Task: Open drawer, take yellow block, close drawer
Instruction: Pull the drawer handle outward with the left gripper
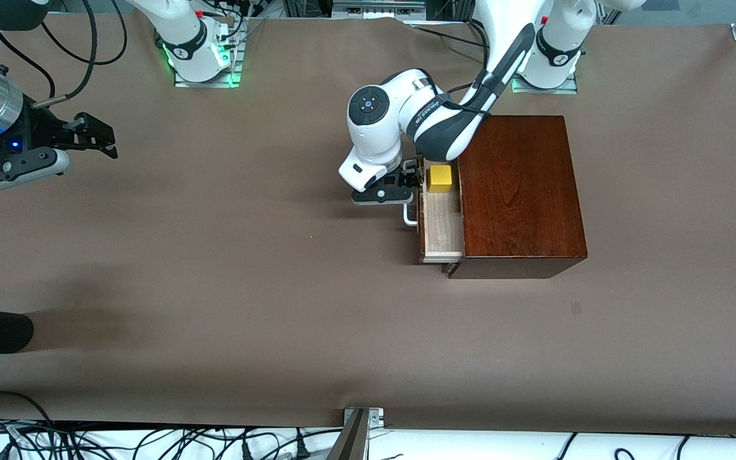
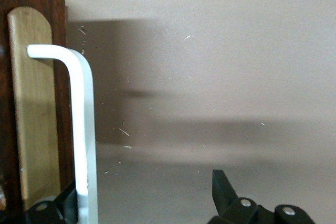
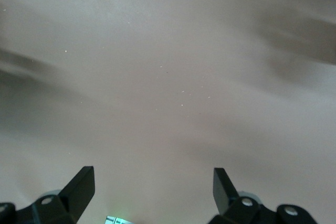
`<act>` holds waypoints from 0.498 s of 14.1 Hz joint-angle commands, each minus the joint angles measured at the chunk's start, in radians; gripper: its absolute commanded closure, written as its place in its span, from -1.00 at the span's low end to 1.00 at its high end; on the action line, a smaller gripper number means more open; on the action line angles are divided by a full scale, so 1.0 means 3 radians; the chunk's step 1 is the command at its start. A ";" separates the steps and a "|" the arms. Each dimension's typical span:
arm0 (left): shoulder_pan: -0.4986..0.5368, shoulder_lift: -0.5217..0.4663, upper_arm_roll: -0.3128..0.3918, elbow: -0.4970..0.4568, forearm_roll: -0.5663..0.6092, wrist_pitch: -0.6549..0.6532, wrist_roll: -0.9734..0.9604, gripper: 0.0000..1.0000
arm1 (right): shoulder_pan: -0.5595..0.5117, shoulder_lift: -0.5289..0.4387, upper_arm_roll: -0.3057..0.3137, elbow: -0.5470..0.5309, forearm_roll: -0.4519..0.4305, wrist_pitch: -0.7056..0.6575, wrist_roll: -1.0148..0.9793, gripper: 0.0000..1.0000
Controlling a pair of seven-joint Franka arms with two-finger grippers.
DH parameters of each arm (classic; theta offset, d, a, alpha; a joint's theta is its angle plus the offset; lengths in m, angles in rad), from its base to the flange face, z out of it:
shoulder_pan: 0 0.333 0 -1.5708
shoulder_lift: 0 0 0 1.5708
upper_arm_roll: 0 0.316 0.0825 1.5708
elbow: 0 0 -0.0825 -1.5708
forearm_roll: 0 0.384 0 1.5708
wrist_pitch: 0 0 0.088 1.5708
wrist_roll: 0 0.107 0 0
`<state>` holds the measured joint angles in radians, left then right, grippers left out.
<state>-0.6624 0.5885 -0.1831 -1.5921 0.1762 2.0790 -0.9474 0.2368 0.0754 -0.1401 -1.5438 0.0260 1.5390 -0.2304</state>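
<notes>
A brown mat covers the table [image 1: 227, 268], and the wooden box [image 1: 520, 191] sits toward the left arm's end. The drawer [image 1: 441, 223] stands part-way out, its pale floor showing, with the yellow block [image 1: 439, 178] inside at the drawer's 12 o'clock corner. The left gripper [image 1: 406, 185] is at the white handle [image 1: 410, 217], fingers spread wide, gripping nothing. Judging by this, the opening step is about done; next the gripper must lift clear of the handle and come down over the block.

The left wrist view shows the handle [image 2: 84, 129] just inside one finger [image 2: 223, 184]'s partner, which the front view hides. The right gripper [image 1: 90, 137] waits open over bare mat at the table's 9 o'clock edge.
</notes>
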 commanded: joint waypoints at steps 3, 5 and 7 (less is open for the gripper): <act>-0.0072 0.0160 -0.0014 0.0230 -0.0112 0.0167 0.0008 -1.00 | -0.0007 0.0015 0.0007 0.0043 -0.0036 -0.0001 0.0016 -1.00; -0.0078 0.0140 -0.0014 0.0230 -0.0096 0.0157 0.0013 -1.00 | -0.0007 0.0015 0.0007 0.0038 -0.0036 -0.0001 0.0022 -1.00; -0.0052 0.0023 -0.0014 0.0230 -0.0091 0.0116 0.0044 -1.00 | -0.0007 0.0030 0.0007 0.0043 -0.0030 -0.0001 0.0022 -1.00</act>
<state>-0.6681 0.6012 -0.1860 -1.5655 0.1681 2.1060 -0.9502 0.2368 0.0783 -0.1401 -1.5438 0.0260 1.5400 -0.2304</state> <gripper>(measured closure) 0.000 0.000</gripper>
